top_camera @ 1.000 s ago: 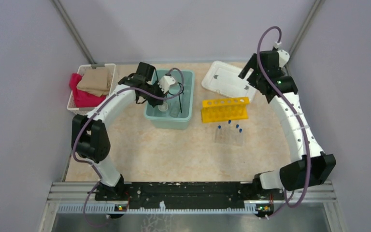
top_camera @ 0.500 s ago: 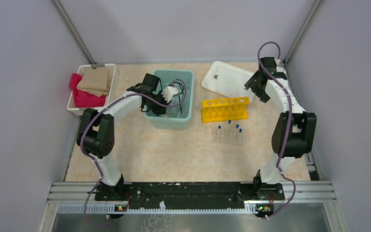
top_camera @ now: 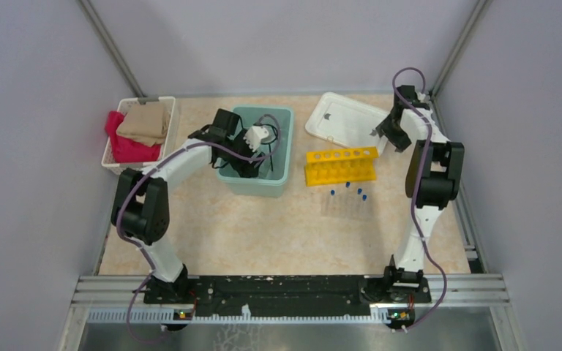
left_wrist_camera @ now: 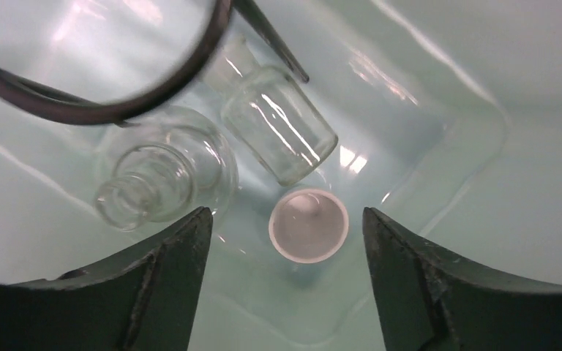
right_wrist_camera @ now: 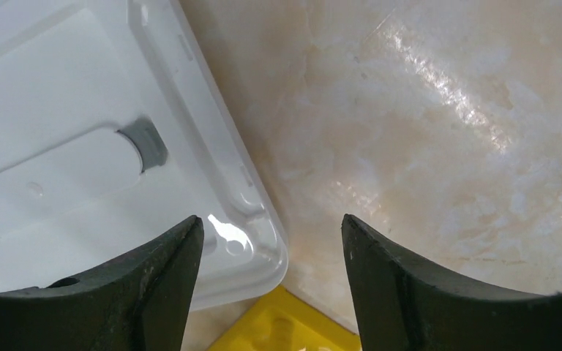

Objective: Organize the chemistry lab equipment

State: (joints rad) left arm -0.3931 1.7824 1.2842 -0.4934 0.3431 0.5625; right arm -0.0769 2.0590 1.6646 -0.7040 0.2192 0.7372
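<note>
While both arms reach out over the table (top_camera: 263,234), the green tub (top_camera: 252,184) sits in the middle, a little to the left. Nearest to the arm bases, in front of the tub and to its right, the clear test tubes (top_camera: 346,199) with blue caps lie flat on the table, side by side. A bit farther back, just to the right of the tub, stands the yellow rack (top_camera: 340,167) with its row of holes, all empty. Inside the tub are two small glass beakers: one (left_wrist_camera: 282,135) lies on its side and the other (left_wrist_camera: 165,175) is right next to it. The black wire ring (left_wrist_camera: 95,115) is in the tub too, close to them, and so is a little white round cup (left_wrist_camera: 309,224). The left hand (left_wrist_camera: 285,216) hangs down in the tub with its fingers spread apart, gripping nothing. To the left of the tub is a white basket (top_camera: 110,157) with a tan cloth (top_camera: 145,123) and a red cloth (top_camera: 124,146). Farther back, to the right of the tub, a white lid (top_camera: 340,121) lies flat. The right hand (right_wrist_camera: 271,221) hangs over the corner of that lid, fingers apart and empty.
</note>
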